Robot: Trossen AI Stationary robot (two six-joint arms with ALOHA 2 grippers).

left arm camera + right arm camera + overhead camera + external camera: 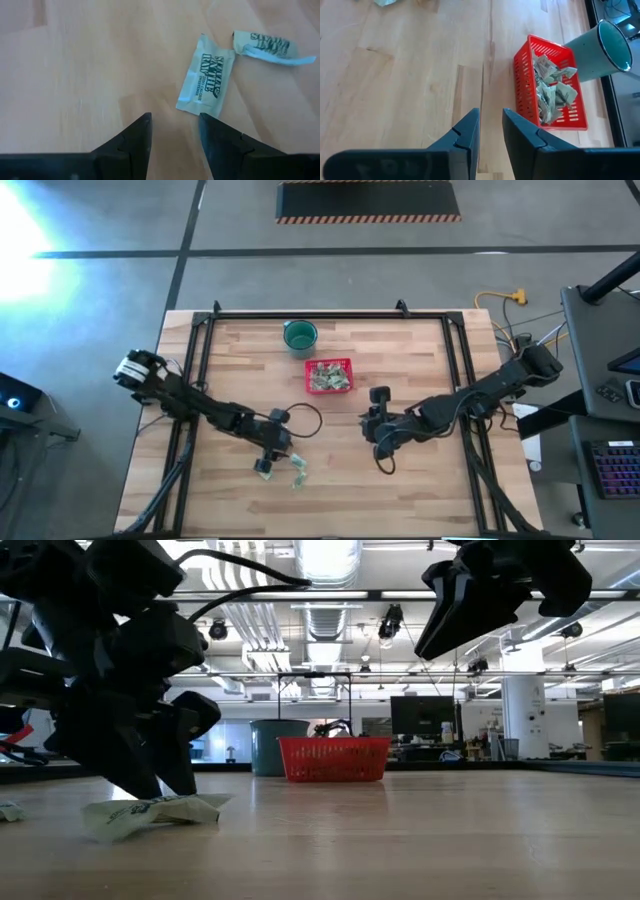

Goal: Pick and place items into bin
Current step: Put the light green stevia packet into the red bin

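Note:
Two pale green-and-white packets lie flat on the wood near the table's near edge, one (263,470) (206,80) just ahead of my left gripper (270,457) (174,122), the other (298,472) (270,47) beside it. The left gripper is open and low over the table, its fingertips short of the nearer packet (150,812). The red basket (328,376) (547,85) (334,758) holds several packets. My right gripper (380,438) (491,120) hangs above the table to the right of the basket, open by a narrow gap and empty.
A round dark green cup (299,335) (602,50) stands just beyond the basket toward the far edge. Another packet (8,810) lies at the low view's left edge. A black frame (320,314) runs around the tabletop. Bare wood lies between the two grippers.

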